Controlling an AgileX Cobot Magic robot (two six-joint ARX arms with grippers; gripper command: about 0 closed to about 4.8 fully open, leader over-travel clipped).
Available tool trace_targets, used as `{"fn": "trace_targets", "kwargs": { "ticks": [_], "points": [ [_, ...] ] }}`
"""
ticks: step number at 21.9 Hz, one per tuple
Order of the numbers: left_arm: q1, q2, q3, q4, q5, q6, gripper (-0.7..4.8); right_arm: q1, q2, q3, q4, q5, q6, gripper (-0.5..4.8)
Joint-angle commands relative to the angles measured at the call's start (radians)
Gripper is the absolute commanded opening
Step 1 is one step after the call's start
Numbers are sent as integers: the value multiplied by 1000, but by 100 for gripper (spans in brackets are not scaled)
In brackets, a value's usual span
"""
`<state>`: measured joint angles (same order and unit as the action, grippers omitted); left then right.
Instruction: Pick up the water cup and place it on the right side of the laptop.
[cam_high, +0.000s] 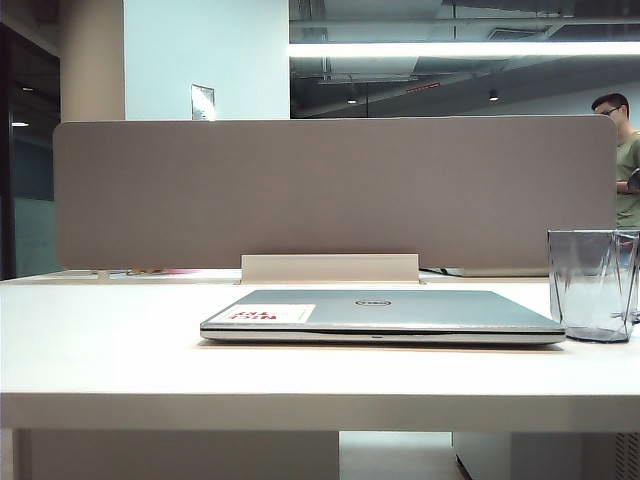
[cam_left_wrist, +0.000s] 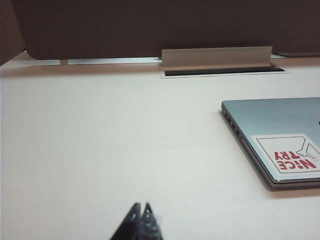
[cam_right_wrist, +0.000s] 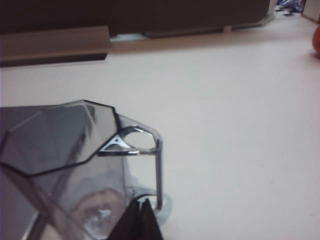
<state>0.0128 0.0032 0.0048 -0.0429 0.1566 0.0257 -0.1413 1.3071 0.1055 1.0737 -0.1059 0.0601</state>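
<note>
Cup (cam_high: 592, 285) stands upright, mouth up, right of laptop (cam_high: 385, 312); tools (cam_left_wrist: 140, 222) (cam_right_wrist: 141, 220) closed.

In the exterior view the water cup (cam_high: 595, 285) runs off the frame's right edge, and neither arm shows there. The left wrist view cuts off the laptop (cam_left_wrist: 280, 135) along one side, with only the dark tips of the left pincer (cam_left_wrist: 141, 212) showing (pressed together). In the right wrist view the cup's lower part leaves the frame, and the right pincer (cam_right_wrist: 141, 207) shows only its closed tips.
</note>
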Motion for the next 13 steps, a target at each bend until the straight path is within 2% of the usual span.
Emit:
{"fn": "trace_targets", "kwargs": {
  "ticks": [1, 3, 9, 13],
  "points": [
    [2, 1, 3, -24, 5, 0, -4, 1, -105, -42, -41, 3, 45, -9],
    [2, 1, 3, -31, 5, -1, -4, 2, -188, -70, -86, 3, 51, -9],
    [2, 1, 3, -31, 5, -26, -4, 2, -500, -78, -386, 3, 79, -9],
    [2, 1, 3, -31, 5, -26, -4, 2, -663, -78, -529, 3, 79, -9]
  ]
}}
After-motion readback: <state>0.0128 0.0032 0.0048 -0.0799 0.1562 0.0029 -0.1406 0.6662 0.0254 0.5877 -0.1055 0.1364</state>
